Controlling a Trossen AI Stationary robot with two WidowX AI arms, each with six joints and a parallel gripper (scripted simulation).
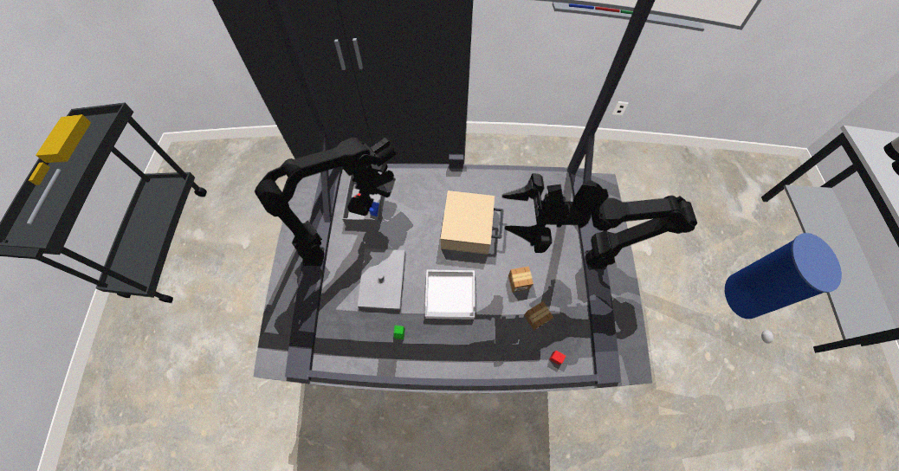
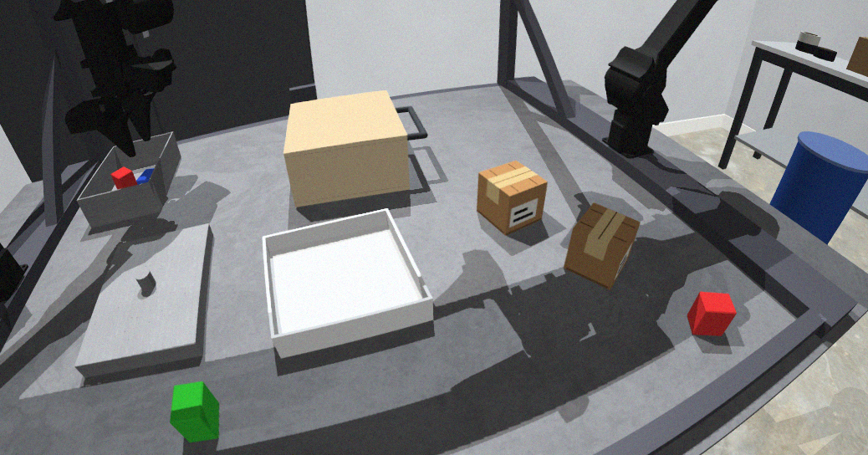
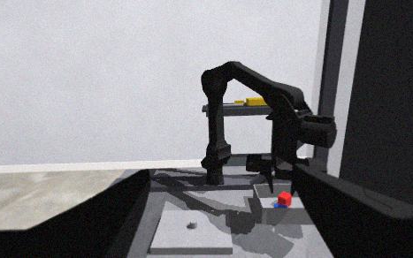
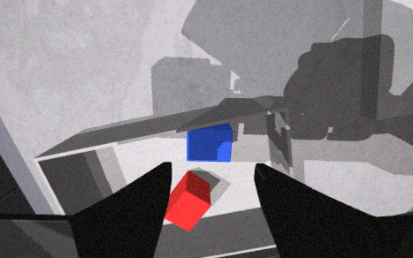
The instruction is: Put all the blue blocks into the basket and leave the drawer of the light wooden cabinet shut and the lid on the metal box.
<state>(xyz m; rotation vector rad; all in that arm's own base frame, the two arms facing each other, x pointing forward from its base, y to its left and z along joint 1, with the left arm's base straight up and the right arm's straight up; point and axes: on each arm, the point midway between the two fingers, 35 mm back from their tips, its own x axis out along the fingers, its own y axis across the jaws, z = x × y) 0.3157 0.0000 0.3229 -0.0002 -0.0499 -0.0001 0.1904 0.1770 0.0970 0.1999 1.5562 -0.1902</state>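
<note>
The open metal box holds a blue block and a red block. My right gripper is open above the box, pointing down. Its lid lies knob up on the table. The white basket is empty. The light wooden cabinet looks shut; its drawer front is hidden. My left gripper is open and empty high above the table.
Two cardboard boxes, one upright and one tilted, stand right of the basket. A second red block is near the front right corner. A green block is in front of the lid.
</note>
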